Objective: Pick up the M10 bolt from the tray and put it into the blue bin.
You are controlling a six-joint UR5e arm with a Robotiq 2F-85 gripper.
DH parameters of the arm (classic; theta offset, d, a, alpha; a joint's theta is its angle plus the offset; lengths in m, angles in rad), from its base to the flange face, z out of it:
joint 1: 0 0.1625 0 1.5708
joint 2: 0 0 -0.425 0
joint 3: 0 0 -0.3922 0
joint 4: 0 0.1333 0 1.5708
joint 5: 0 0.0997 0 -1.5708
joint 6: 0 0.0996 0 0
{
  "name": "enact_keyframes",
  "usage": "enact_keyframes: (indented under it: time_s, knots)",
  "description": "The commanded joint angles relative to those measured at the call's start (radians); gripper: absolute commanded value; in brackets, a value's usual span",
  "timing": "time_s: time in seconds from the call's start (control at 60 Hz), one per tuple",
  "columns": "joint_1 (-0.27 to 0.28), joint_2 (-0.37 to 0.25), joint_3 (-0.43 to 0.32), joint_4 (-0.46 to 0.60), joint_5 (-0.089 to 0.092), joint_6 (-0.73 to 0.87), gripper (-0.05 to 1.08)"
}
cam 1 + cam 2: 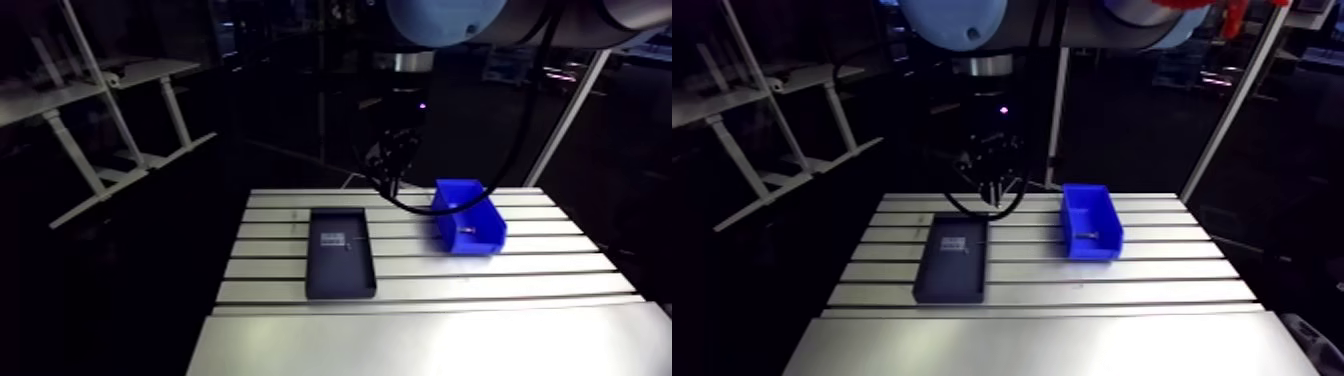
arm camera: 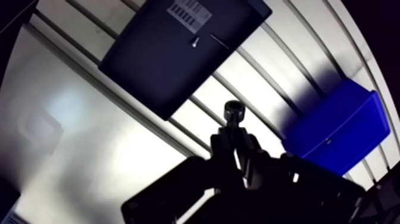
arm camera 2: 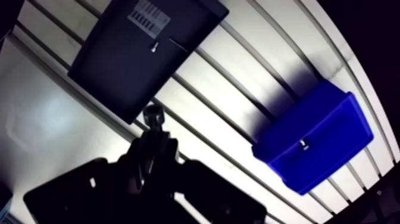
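While the pincer (image 2: 233, 136) is pinching the M10 bolt (image 2: 234, 111), head jutting out ahead along its line, the blue bin (image 1: 475, 242) sits right of centre in the arm view, just right of the pincer; the tray (image 1: 340, 288) lies lower left of it.

Slotted aluminium desk (image 1: 420, 340): broad bare strip along the near edge, open to pass. The shallow dark rectangular tray (image 1: 340, 278) and open-topped blue plastic bin (image 1: 475, 243) stand well apart, bare slats between them (a free lane). The end effector (image 2: 234, 128), clamped on a black socket-head bolt (image 2: 234, 111), hangs above that lane.
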Motion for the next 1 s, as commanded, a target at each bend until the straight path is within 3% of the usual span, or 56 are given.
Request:
enact_keyframes:
  time_s: [0.017,0.2,0.483,1.0]
  knots:
    - [-0.149,-0.043,-0.027,0.009,-0.002,-0.366,1.07]
    - [-0.228,-0.05,-0.026,0.01,-0.005,-0.653,1.07]
    - [-0.303,-0.044,-0.036,0.026,-0.01,-0.867,1.06]
    - [-0.324,0.019,-0.071,-0.03,-0.03,-1.055,1.04]
